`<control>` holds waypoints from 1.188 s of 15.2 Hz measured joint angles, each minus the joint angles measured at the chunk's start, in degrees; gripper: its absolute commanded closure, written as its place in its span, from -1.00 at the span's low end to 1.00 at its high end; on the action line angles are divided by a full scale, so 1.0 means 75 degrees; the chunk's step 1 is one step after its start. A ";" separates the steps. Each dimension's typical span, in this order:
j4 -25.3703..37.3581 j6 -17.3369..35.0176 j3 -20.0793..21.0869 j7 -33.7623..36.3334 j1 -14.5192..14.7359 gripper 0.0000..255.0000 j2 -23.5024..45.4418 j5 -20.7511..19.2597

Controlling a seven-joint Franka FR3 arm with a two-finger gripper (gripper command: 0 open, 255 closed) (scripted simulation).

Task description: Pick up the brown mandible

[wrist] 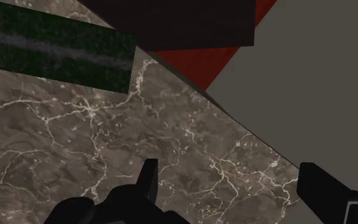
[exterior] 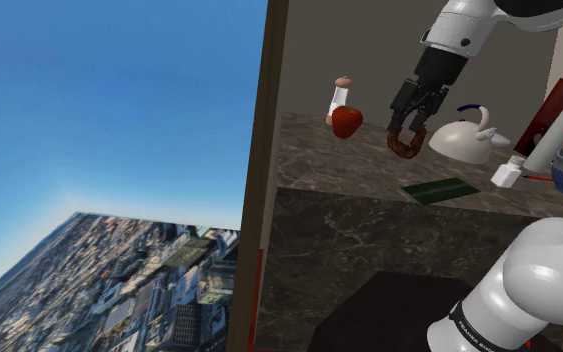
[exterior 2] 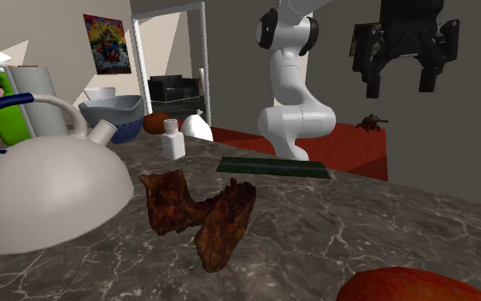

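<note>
The gripper (exterior 2: pixel 398 85) hangs at the upper right of the second exterior view. Its two fingers are wide apart and hold nothing. In the wrist view, a brown bit beside the fingers is cut off by the edge. The brown bone (exterior 2: pixel 221 218) lies on the stone counter (exterior 2: pixel 384 231), at the lower middle, far below the gripper and left of it, beside the white kettle (exterior 2: pixel 42 192).

Dark marble counter (exterior 2: pixel 358 239), grey wall (exterior 2: pixel 452 145), red floor (exterior 2: pixel 349 145), wall poster (exterior 2: pixel 103 43)
</note>
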 measured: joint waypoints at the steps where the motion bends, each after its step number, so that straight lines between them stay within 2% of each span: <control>1: 0.0000 0.0000 0.0000 0.0000 0.0000 -1.00 0.0000 0.0000; 9: 0.0217 0.0523 -0.0967 -0.0755 -0.0465 -1.00 0.1046 -0.0458; 18: 0.1034 0.1122 -0.2131 -0.1679 -0.0910 -1.00 0.2831 -0.0693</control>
